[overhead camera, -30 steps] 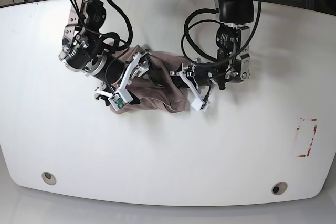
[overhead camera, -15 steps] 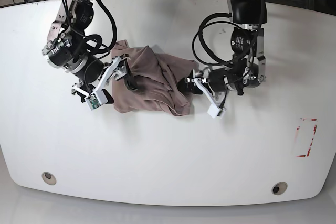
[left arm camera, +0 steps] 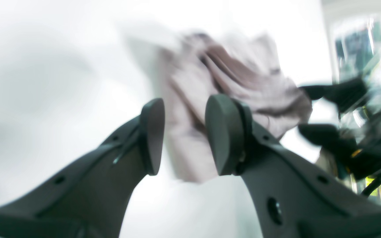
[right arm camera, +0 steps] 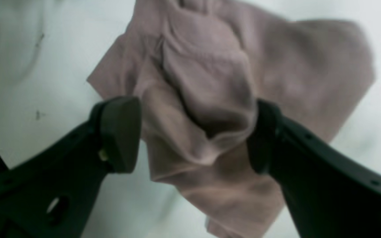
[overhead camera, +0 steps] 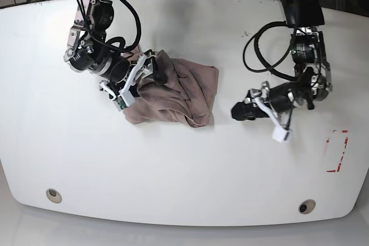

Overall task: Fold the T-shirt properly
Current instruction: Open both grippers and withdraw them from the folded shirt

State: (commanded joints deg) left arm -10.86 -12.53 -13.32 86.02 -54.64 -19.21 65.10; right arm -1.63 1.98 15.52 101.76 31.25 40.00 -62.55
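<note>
The left gripper [overhead camera: 241, 110] had pulled away from the T-shirt [overhead camera: 179, 93], fingers apart and empty; the right gripper [overhead camera: 154, 72], fingers wide, straddled the bunched cloth.

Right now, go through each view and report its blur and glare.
Left wrist view: heavy motion blur and washed-out glare, the T-shirt smeared. Right wrist view: soft focus, the cloth's folds readable. Base view: sharp and evenly lit, soft shadows beneath both arms.

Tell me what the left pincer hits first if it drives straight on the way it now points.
Probably the T-shirt. The left pincer stands open, aimed across bare table at the crumpled cloth's near edge. Depth is blurred in its wrist view.
</note>
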